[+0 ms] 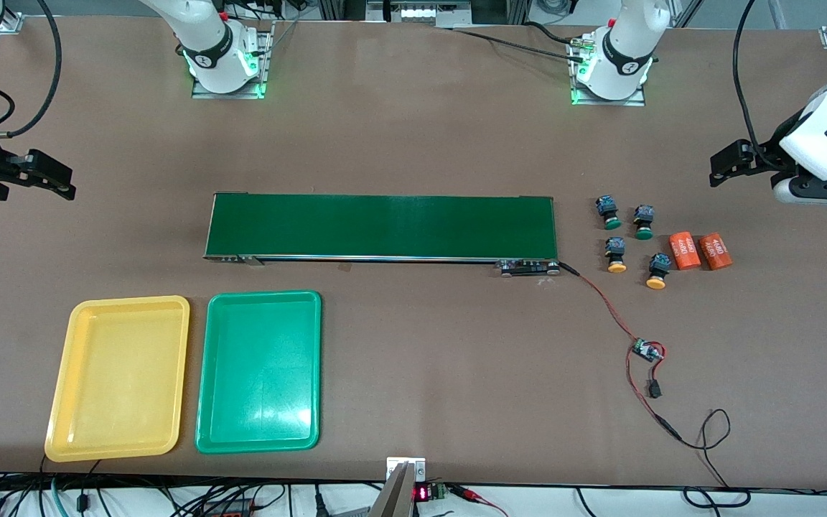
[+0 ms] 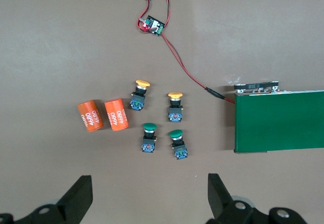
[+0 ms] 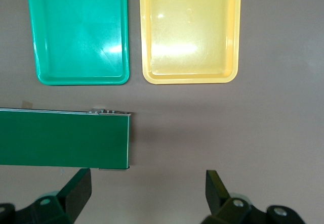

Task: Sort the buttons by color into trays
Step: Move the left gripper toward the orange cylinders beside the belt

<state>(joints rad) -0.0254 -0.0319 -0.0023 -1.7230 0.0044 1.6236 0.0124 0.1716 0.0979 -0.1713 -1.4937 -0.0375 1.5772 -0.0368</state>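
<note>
The brown table (image 1: 413,345) is carrying everything, and the long dark-green belt (image 1: 382,226) is lying across its middle. Nearer the front camera than the belt, toward the right arm's end, the yellow tray (image 1: 59,402) and the green tray (image 1: 212,402) are sitting side by side, apart from each other, the green one the closer to the table's middle; both are holding nothing. The left gripper (image 2: 149,196) is hanging in the air at the left arm's end of the table, its jaws standing wide apart and gripping nothing. The right gripper (image 3: 148,193) is waiting likewise at the right arm's end, spread wide and holding nothing. Just off the belt's end, toward the left arm, two orange cylinders (image 1: 701,250) printed "4680" are lying close to each other. Beside them the four buttons are standing in a loose square, apart from one another: the two green-capped buttons (image 1: 608,213) (image 1: 644,221) are sitting farther from the front camera, the two yellow-capped buttons (image 1: 615,255) (image 1: 658,271) nearer. A red-and-black cable (image 1: 611,309) is running from the belt's end to a small circuit board (image 1: 647,350).
</note>
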